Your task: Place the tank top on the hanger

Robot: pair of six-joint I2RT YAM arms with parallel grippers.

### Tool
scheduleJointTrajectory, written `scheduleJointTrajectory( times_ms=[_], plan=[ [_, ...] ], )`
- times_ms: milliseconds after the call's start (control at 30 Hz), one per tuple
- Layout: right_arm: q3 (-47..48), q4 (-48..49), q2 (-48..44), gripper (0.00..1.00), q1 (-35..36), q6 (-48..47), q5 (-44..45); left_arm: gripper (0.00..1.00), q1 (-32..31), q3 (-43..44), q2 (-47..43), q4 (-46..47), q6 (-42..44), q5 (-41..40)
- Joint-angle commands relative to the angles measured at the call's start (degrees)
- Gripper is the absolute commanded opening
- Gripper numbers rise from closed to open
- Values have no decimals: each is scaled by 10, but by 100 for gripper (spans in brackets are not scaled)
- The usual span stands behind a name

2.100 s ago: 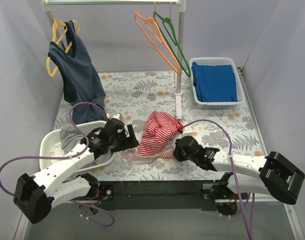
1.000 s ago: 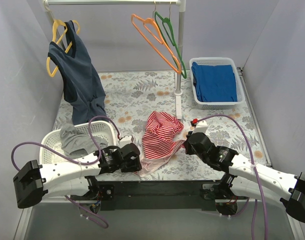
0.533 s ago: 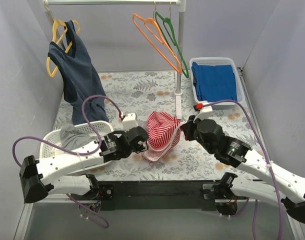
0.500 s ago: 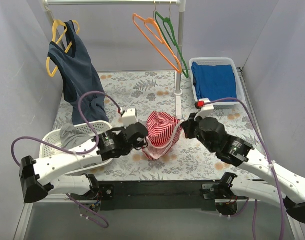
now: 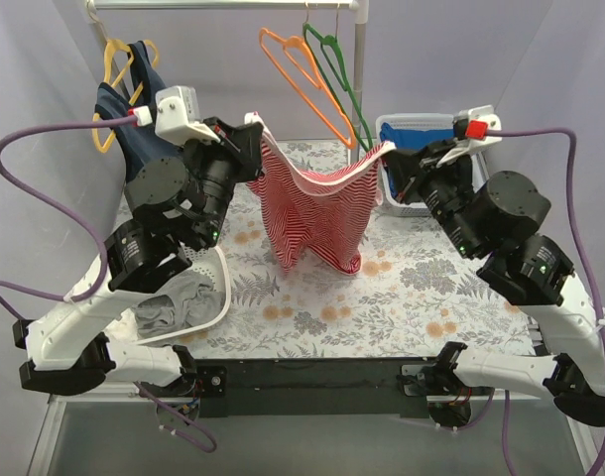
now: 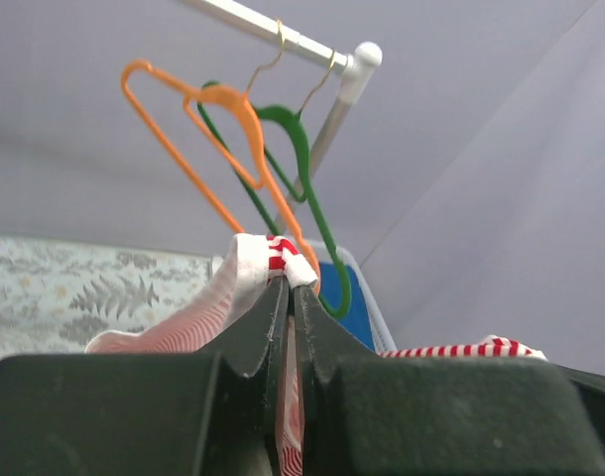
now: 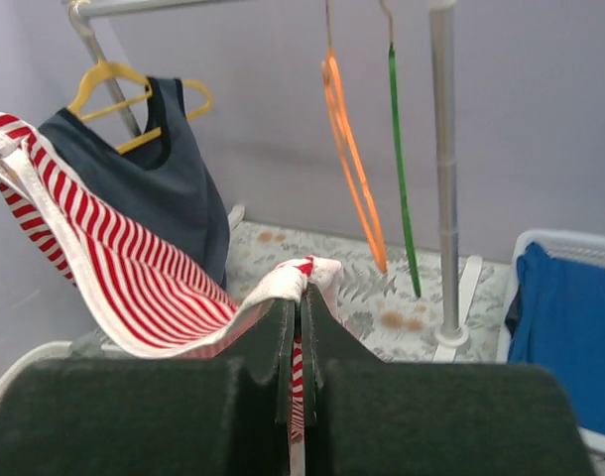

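The red-and-white striped tank top (image 5: 312, 208) hangs in the air, stretched between both arms above the floral table. My left gripper (image 5: 253, 134) is shut on its left strap (image 6: 268, 253), and my right gripper (image 5: 392, 151) is shut on its right strap (image 7: 307, 273). The orange hanger (image 5: 307, 74) hangs by its hook from the rail, just behind and above the top's upper edge. In the left wrist view the orange hanger (image 6: 218, 139) shows right beyond the pinched strap. In the right wrist view the orange hanger (image 7: 352, 159) hangs edge-on ahead.
A green hanger (image 5: 337, 69) hangs right of the orange one. A navy top on a yellow hanger (image 5: 119, 74) hangs at left. The rail's upright pole (image 5: 360, 69) stands behind. A white basket (image 5: 198, 307) of grey clothes sits front left; a basket with blue cloth (image 5: 426, 134) sits back right.
Both arms have risen from the table, lifting the tank top and spreading it out between them, up to hanger height. The left gripper has closed on its strap.
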Motion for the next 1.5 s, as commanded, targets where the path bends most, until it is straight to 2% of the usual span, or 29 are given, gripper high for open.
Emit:
scheduleJointTrajectory(
  times_ms=[0, 233, 333, 433, 467, 533, 567, 633, 700, 733, 800, 833, 867, 933, 1000, 1033, 1100, 1133, 1200, 1333, 1467],
  plan=[
    [75, 27, 25, 1, -2, -82, 41, 0, -2, 69, 50, 70, 127, -10],
    [160, 27, 89, 1, -2, -132, 55, 0, -1, 110, 86, 108, 182, -24],
    [125, 23, 76, 1, -2, -116, 53, 0, 0, 90, 82, 78, 159, -19],
    [-2, 24, 28, 1, -2, -62, 54, 0, 20, -7, 49, 26, 75, 13],
    [-78, 23, 13, 1, -2, -26, 49, 0, 29, -75, 38, 8, 4, 35],
    [-164, 23, -31, 1, -2, 17, 34, 0, 63, -151, 21, -35, -61, 73],
    [-249, 23, -46, 1, -2, 36, 28, 0, 77, -230, 2, -41, -99, 123],
    [-321, 23, -84, 2, -2, 94, 13, 0, 115, -316, -18, -27, -170, 184],
    [-402, 24, -99, 7, -3, 121, -3, 1, 127, -404, -36, -10, -198, 230],
    [-421, 24, -106, 13, -3, 136, -18, 3, 130, -421, -39, 5, -214, 236],
    [-444, 23, -112, 27, -3, 139, -36, 14, 130, -443, -40, 16, -222, 245],
    [-443, 23, -112, 40, -3, 136, -42, 21, 130, -440, -37, 16, -222, 247],
    [-439, 20, -112, 44, -3, 131, -45, 44, 131, -435, -34, 14, -220, 250],
    [-401, 12, -111, 54, -3, 105, -60, 48, 132, -410, -26, 4, -209, 252],
    [-363, -2, -101, 60, -3, 79, -90, 59, 131, -390, -25, -9, -202, 250],
    [-314, -11, -94, 64, -3, 67, -103, 62, 131, -371, -25, -15, -198, 248],
    [-265, -40, -63, 66, -3, 32, -133, 68, 131, -346, -24, -35, -188, 248],
    [-214, -48, -52, 66, -3, 20, -135, 69, 131, -327, -24, -41, -184, 252],
    [-173, -50, -20, 66, -3, -15, -117, 74, 132, -317, -29, -46, -178, 257],
    [-43, -57, 56, 66, -4, -93, -113, 74, 131, -307, -43, -40, -170, 275],
    [110, -73, 160, 67, -48, -146, -161, 74, 131, -283, -40, -50, -164, 281]
  ],
)
